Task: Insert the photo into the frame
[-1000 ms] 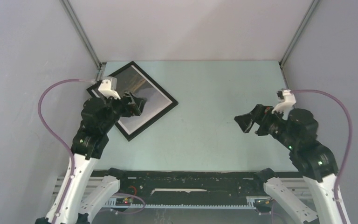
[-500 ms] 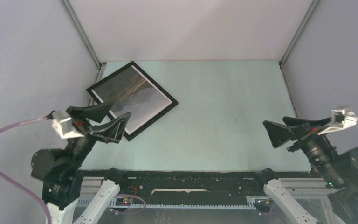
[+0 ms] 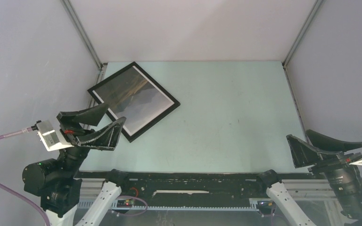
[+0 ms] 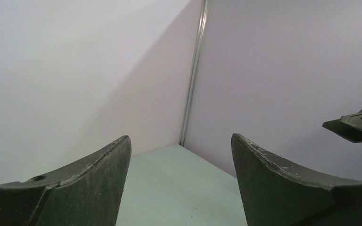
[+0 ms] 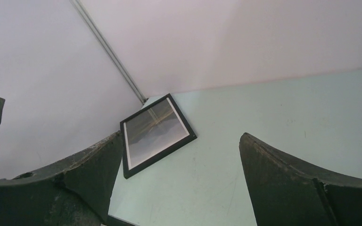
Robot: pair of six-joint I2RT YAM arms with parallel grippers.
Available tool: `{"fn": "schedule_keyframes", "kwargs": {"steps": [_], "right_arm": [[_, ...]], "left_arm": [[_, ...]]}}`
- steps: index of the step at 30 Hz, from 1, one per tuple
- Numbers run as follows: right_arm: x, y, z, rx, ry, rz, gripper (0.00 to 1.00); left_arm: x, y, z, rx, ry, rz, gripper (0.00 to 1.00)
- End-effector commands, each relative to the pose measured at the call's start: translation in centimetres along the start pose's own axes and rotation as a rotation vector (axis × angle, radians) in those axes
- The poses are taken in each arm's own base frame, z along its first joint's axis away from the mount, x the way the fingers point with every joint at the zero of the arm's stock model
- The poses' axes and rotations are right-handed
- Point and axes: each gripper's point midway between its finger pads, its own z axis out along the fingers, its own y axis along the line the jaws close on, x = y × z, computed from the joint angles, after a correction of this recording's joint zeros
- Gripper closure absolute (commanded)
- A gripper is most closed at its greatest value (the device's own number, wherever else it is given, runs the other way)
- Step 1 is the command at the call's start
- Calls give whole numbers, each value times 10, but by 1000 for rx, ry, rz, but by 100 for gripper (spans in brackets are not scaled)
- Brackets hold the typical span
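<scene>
1. The photo (image 3: 134,96) sat inside the frame (image 3: 168,95), in the upper left of the overhead view. The two lay flat on the table (image 3: 226,117), turned like a diamond, with one corner just beside the left wall (image 3: 37,61).
2. You should have expected the frame to feel stiff and fairly weighty, with a slick, breakable glazed front. The safest hold looked to be the rim (image 3: 153,121), at a side or corner and never on the face. Because it lay flat, a finger would have had little room to get under the edge. The photo, being a thin sheet, would have been light, bendy and easy to crease, so it was best handled by its border.
3. The photo showed a dark grey-brown mountain scene inside a white border. The rim around it was narrow and black, and the picture looked squarely seated, so you could have judged the task as good as finished.
4. The left gripper (image 3: 115,113) hung at the lower left of that view, near the frame's lower corner but not touching it. Its jaws were spread wide and held nothing.
5. The right gripper (image 3: 297,135) sat at the lower right, well apart from the frame, with its jaws fully spread and empty.
</scene>
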Motion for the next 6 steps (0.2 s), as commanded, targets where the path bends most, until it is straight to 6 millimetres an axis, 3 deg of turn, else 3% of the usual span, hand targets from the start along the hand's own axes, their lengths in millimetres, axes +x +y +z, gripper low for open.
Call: {"fn": "schedule_keyframes", "kwargs": {"steps": [1,6], "right_arm": [[4,-8,8,38,15,11,0],[16,-9,15,33,63,6,0]], "left_arm": [[-10,-5,5,20,-28,-25,15],[-11,-4,6,17,-31,-37,15]]}}
